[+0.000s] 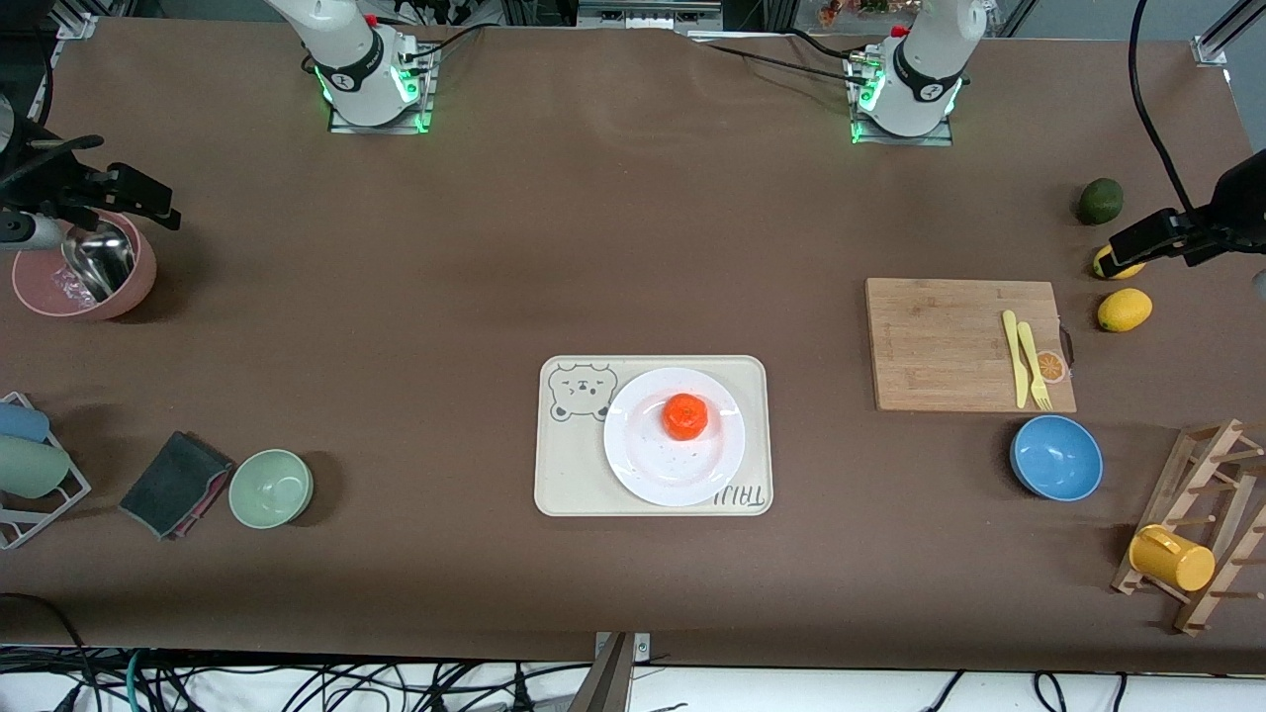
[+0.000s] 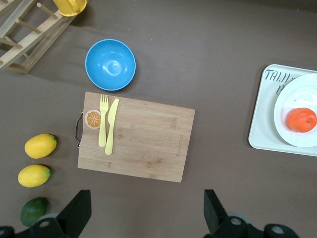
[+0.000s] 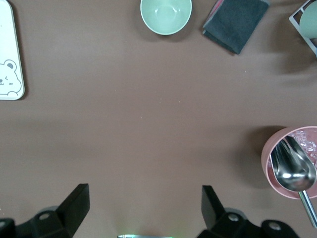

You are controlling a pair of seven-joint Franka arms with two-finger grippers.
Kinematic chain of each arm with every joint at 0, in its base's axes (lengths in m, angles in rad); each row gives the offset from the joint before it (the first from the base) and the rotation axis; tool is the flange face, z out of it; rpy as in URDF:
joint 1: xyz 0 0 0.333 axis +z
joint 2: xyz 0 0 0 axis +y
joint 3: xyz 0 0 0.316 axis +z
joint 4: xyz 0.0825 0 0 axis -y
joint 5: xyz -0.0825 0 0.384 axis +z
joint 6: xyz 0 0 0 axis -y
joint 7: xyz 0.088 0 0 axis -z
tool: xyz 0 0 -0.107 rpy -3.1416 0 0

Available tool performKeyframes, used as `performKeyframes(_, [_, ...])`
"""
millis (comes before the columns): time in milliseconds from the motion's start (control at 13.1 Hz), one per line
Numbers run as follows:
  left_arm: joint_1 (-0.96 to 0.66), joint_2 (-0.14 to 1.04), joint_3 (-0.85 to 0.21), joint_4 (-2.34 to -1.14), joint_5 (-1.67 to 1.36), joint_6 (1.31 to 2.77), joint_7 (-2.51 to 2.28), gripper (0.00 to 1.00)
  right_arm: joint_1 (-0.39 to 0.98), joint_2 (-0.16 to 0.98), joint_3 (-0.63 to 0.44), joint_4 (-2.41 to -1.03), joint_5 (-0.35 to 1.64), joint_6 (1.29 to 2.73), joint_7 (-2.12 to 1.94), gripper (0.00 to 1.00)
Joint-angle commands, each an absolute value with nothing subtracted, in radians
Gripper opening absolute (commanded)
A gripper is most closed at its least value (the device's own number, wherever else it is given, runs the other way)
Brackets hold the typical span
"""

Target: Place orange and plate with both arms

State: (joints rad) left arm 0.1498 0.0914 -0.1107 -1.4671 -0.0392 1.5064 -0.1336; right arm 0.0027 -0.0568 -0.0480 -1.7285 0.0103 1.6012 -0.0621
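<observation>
The orange (image 1: 684,415) sits in the middle of the round white plate (image 1: 643,457). The plate rests on a cream tray with a bear print (image 1: 566,467) at the table's centre. The left wrist view shows the orange (image 2: 301,119), the plate (image 2: 283,101) and the tray (image 2: 261,126) at its edge. My left gripper (image 2: 146,214) hangs open and empty above bare table next to the cutting board (image 2: 143,141), well away from the plate. My right gripper (image 3: 143,206) is open and empty too, above bare table near the pink bowl (image 3: 270,161).
Toward the left arm's end lie a cutting board (image 1: 940,341) with a yellow knife and fork (image 1: 1027,361), a blue bowl (image 1: 1055,458), two lemons (image 1: 1125,310), an avocado (image 1: 1099,201) and a rack with a yellow cup (image 1: 1172,559). Toward the right arm's end are a green bowl (image 1: 271,488), a dark cloth (image 1: 176,483) and the pink bowl with a scoop (image 1: 84,272).
</observation>
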Motion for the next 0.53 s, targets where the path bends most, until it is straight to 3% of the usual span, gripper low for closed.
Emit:
performKeyframes(0, [0.15, 0.071, -0.121, -1.494, -0.023, 1.526, -0.117, 1.0, -0.012, -0.035, -0.034, -1.695, 0.018, 1.595, -0.049, 1.0])
performKeyframes(457, [0.066, 0.058, -0.115, -1.5, -0.02, 1.595, -0.118, 1.0, -0.006, -0.015, -0.034, -1.669, 0.018, 1.589, -0.057, 1.0])
